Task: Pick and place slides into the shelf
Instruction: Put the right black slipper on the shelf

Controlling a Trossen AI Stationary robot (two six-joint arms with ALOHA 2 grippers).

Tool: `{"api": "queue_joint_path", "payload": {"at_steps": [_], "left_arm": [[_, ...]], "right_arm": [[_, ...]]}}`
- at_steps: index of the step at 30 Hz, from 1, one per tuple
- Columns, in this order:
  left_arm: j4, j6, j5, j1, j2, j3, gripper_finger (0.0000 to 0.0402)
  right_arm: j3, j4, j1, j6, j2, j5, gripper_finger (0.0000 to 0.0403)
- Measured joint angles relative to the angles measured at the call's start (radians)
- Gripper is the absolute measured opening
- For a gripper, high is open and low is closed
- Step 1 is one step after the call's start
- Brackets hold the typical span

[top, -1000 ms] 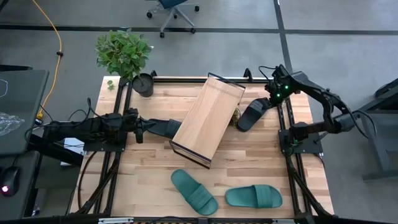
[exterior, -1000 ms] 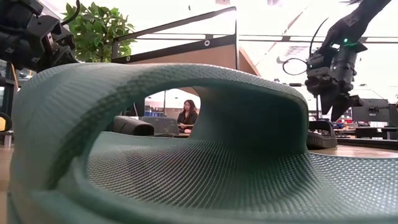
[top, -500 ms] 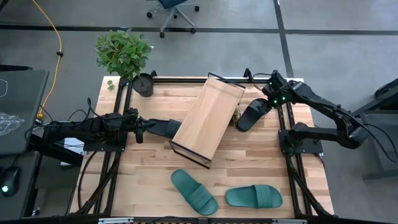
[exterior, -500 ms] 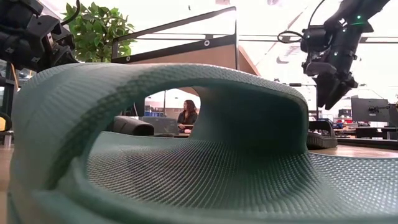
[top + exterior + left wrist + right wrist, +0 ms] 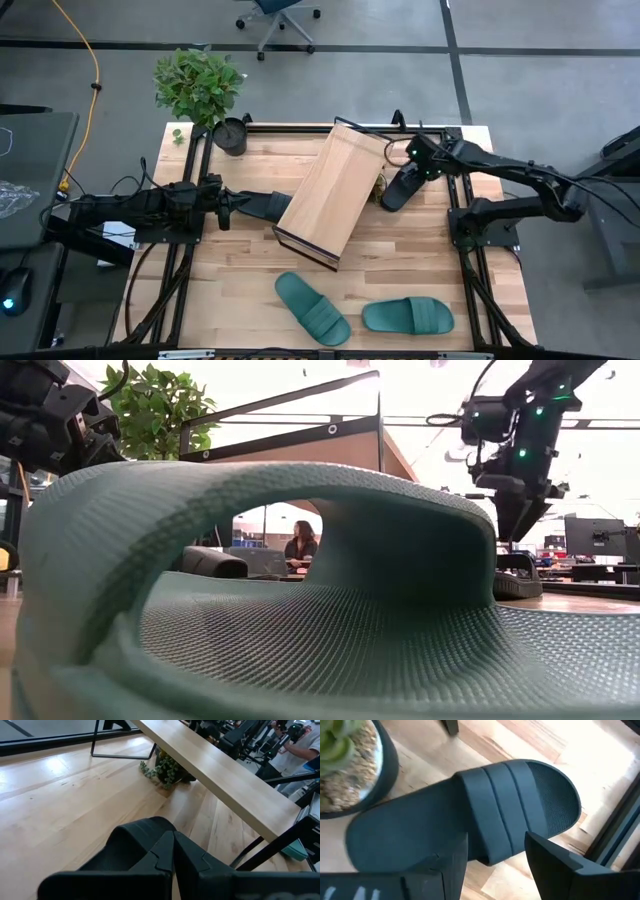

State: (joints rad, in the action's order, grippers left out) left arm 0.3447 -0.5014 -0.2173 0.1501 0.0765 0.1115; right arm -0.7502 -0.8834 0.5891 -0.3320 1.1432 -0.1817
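right gripper (image 5: 412,160): fingers spread, over black slide (image 5: 403,185) by worktop's (image 5: 420,260) far right edge | left gripper (image 5: 232,206): shut, empty, over second black slide (image 5: 262,206), left edge | shelf (image 5: 335,190): mid-worktop | teal slides (image 5: 312,307): near edge

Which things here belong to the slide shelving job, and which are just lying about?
Job:
black slide under the open right claw
black slide by the left claw
two teal slides
shelf

Lying about:
potted plant
small plant pot
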Motion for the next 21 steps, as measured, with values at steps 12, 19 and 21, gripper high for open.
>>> {"api": "queue_joint_path", "payload": {"at_steps": [12, 19, 21], "left_arm": [[0.0, -0.001, 0.02, 0.0, 0.0, 0.0, 0.0001], [0.0, -0.002, 0.022, 0.0, 0.0, 0.0, 0.0001], [0.0, -0.002, 0.022, 0.0, 0.0, 0.0, 0.0001]], "right_arm": [[0.0, 0.032, -0.107, -0.061, 0.136, -0.139, 0.0188], [0.0, 0.034, -0.112, -0.066, 0.194, -0.191, 0.0188], [0.0, 0.031, -0.112, -0.072, 0.203, -0.212, 0.0188]]}}
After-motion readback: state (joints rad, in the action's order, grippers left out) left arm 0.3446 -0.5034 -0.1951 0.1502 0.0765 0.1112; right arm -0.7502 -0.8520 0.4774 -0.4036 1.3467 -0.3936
